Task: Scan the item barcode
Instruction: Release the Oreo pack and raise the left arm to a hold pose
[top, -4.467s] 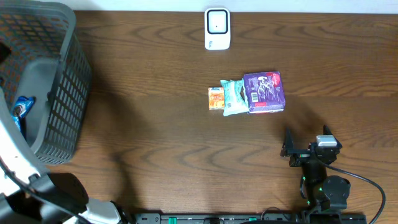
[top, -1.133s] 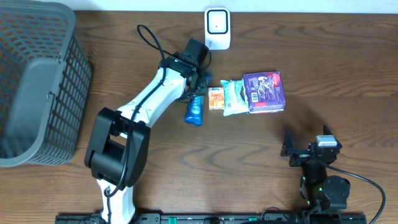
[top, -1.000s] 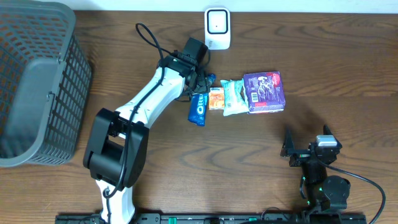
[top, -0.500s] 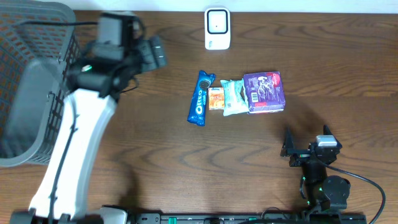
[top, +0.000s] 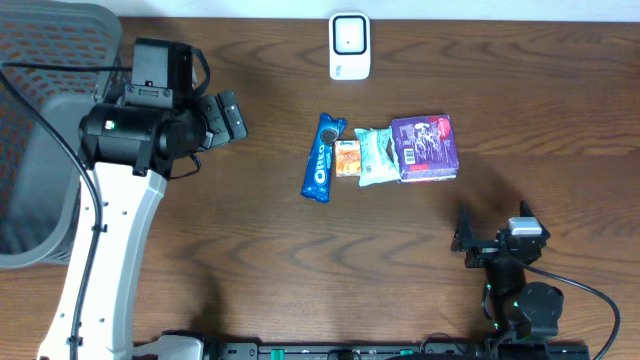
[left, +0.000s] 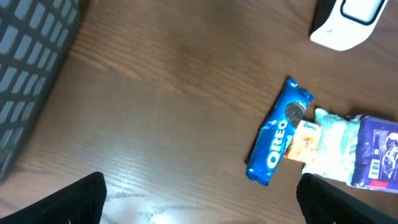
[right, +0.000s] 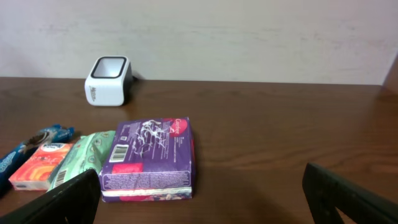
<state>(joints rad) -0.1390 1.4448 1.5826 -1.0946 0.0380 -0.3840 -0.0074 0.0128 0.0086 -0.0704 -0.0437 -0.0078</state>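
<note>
A blue Oreo cookie pack (top: 322, 170) lies flat on the table, at the left end of a row with an orange packet (top: 347, 158), a green packet (top: 376, 155) and a purple box (top: 424, 147). The white barcode scanner (top: 349, 45) stands at the far edge behind them. My left gripper (top: 227, 118) hangs open and empty above the table, well left of the Oreo pack (left: 278, 132). In its wrist view its dark fingertips (left: 79, 200) frame bare wood. My right gripper (top: 466, 238) rests open near the front right, facing the purple box (right: 149, 158) and the scanner (right: 109, 81).
A dark grey mesh basket (top: 40, 130) fills the left end of the table, its wall (left: 28, 74) close beside my left arm. Bare wood lies between the basket and the row of items. A black cable runs from the right arm's base.
My left gripper has let go of the Oreo pack, which now lies beside the orange packet. The arm has drawn back left toward the basket, jaws wide. The right arm has not moved.
</note>
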